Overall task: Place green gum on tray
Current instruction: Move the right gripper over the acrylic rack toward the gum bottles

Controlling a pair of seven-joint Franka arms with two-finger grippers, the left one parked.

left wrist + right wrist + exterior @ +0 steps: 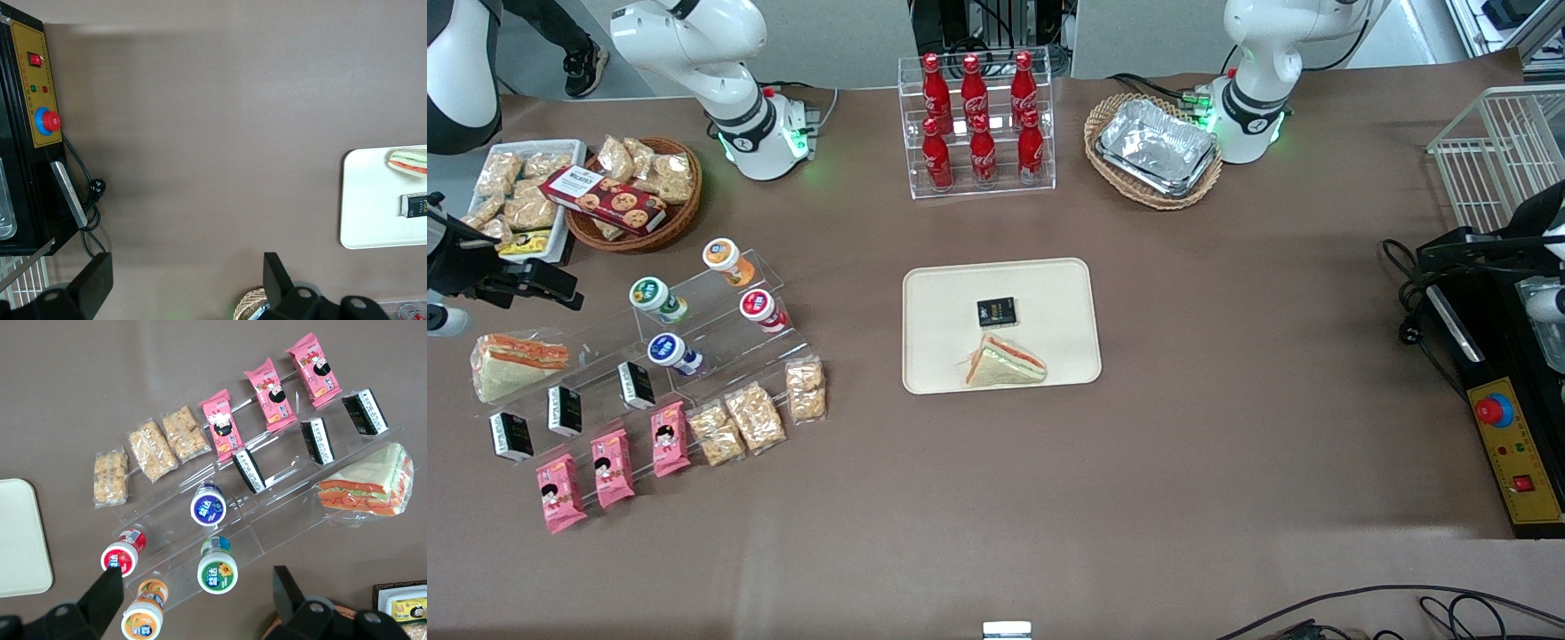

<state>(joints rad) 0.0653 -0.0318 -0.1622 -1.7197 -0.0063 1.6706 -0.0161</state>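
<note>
Your jaws (193, 600) are hanging released above the green-lidded white gum bottle (217, 571) on the clear acrylic rack (720, 333), at nine o'clock from the cream-beige rectangular tray (1049, 293).

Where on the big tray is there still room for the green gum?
The tray is bare along its working-arm side and its corners farthest from the camera. The sandwich and black packet crowd its middle. The open gripper hovers over the green gum.

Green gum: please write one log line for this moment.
green gum: on acrylic stand | tray: no gum | gripper: open, above gum
</note>
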